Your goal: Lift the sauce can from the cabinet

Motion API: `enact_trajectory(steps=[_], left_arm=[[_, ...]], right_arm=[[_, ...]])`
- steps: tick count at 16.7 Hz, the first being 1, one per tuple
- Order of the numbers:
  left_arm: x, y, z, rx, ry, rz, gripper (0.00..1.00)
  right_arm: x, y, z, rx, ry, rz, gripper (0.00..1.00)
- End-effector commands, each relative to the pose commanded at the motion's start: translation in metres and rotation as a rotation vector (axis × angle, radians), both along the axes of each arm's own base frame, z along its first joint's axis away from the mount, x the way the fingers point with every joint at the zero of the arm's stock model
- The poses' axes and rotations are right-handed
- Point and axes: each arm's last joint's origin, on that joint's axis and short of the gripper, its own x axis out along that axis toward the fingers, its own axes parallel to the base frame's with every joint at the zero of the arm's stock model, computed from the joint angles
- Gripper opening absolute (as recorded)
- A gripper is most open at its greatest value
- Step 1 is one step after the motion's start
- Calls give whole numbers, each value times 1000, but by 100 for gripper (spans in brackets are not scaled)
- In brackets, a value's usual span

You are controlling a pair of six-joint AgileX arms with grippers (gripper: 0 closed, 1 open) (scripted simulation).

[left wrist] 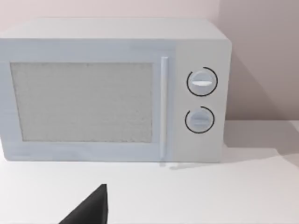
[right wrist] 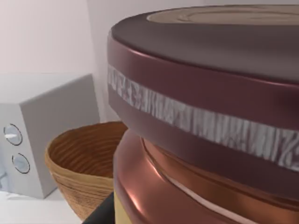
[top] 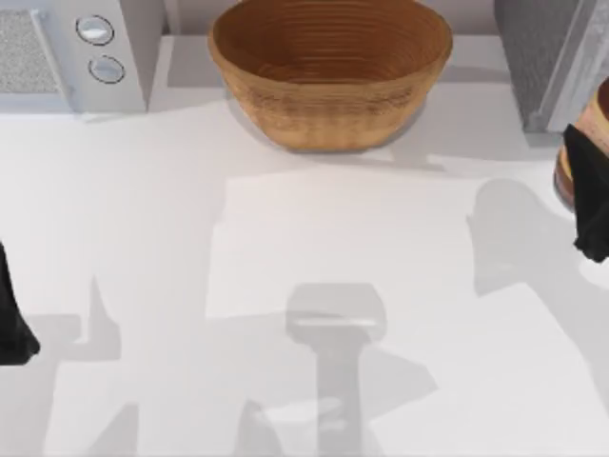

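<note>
my right gripper (top: 592, 205) is at the table's right edge, right against the sauce can (top: 565, 171), just in front of the grey cabinet (top: 547, 57). the fingers are clamped on it. looks like the lift step; it's already up off the table, next carry it left, toward the middle. left gripper (top: 14, 324) parked at left edge, near the microwave (top: 67, 48).

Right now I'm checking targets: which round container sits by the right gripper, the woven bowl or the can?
The sauce can, at the table's right edge against the right gripper. The woven basket stands apart at the back centre.
</note>
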Motion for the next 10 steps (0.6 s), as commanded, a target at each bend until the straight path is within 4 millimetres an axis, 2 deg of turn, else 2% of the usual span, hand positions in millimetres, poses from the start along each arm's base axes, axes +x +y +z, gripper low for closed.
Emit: enact_trajectory(steps=[4, 10], left_arm=[[0, 0, 0, 0, 0, 0, 100], [0, 0, 0, 0, 0, 0, 100]], right_arm=[[18, 13, -3, 8, -3, 67, 0], [43, 31, -17, 9, 4, 148, 0]])
